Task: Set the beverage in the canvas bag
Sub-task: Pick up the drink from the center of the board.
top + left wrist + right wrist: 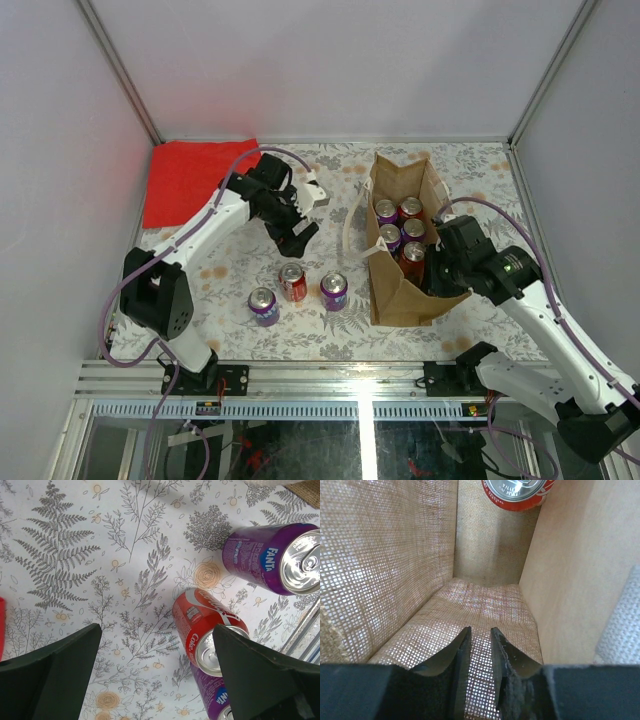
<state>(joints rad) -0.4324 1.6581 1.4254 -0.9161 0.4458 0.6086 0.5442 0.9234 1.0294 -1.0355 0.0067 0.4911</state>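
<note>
Beverage cans stand loose on the table (230, 335) at 6 o'clock of the left gripper (298, 232), which hangs above them with its fingers wide apart and nothing between them. From left to right they are a purple Fanta can (263, 305), a red Coke can (292, 282) and a second Fanta can (333, 291).

The left two stand very close. I judge that a finger coming down beside the Coke can could catch its neighbour and tip it, and a tipped can would roll.

The canvas bag (395, 295) stands open at 3 o'clock of the cans, and its soft walls lean. A can carried low could snag the rim or the cream handle (352, 225) and drag the bag over.

The right gripper (440, 262) is inside the bag's near end, fingers almost together on nothing. There it could block a can being lowered in.

Count:
- three cans outside the bag
- five inside it, as far as I can tell
- one bag
- one red cloth (195, 180) at 10 o'clock
- two arms
</note>
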